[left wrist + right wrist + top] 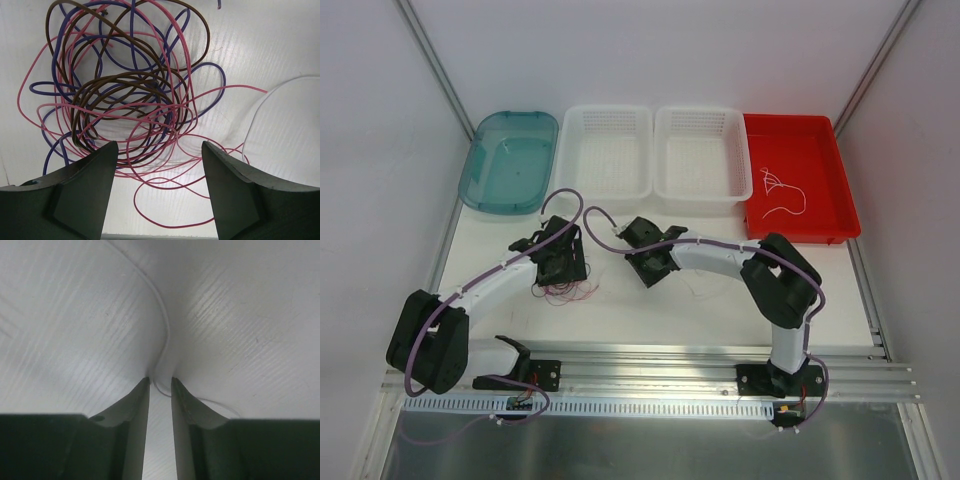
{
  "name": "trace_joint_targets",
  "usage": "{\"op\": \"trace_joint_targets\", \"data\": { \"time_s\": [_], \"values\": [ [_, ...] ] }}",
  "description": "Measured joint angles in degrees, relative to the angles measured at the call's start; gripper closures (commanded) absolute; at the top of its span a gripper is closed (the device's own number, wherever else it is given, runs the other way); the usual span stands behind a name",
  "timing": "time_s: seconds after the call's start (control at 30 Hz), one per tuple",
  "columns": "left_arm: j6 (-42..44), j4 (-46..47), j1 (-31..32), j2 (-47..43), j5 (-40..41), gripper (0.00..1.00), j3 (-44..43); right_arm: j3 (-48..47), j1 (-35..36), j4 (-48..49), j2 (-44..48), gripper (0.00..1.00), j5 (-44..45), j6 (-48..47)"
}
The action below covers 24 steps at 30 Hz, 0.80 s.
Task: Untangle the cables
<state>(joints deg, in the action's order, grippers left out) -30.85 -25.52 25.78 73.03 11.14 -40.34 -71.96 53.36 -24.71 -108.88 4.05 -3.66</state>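
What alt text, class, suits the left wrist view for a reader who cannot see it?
A loose tangle of pink, brown and purple cables lies on a white table, between and beyond the two dark, wide-open fingers of the left end effector. A thin white cable curves alone at the right.

Tangled cables [167,112] pink, brown and purple (plus a white cable [168,335]); red tray [820,165], translucent teal tub [510,165], white mesh-patterned baskets [603,150].
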Motion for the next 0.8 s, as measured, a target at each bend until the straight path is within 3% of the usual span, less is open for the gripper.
{"op": "trace_joint_targets", "data": {
  "time_s": [0.1, 0.13, 0.43, 0.8],
  "values": [
    [0.0, 0.0, 0.0, 0.0, -0.1, 0.31, 0.0, -0.4, 0.4, -0.5, -0.3, 0.89, 1.6, 0.0],
    [-0.1, 0.0, 0.0, 0.0, -0.1, 0.31, 0.0, -0.5, 0.6, -0.6, -0.3, 0.99, 2.2, 0.0],
    [-0.1, 0.1, 0.0, 0.0, -0.1, 0.31, 0.8, 3.0, 1.3, -1.7, 3.7, 0.99, 7.5, 0.1],
    [-0.3, 0.2, 0.0, 1.7, -0.1, 0.31, 0.9, 6.1, -8.3, -6.1, 33.6, 0.99, 13.6, 0.2]
  ]
}}
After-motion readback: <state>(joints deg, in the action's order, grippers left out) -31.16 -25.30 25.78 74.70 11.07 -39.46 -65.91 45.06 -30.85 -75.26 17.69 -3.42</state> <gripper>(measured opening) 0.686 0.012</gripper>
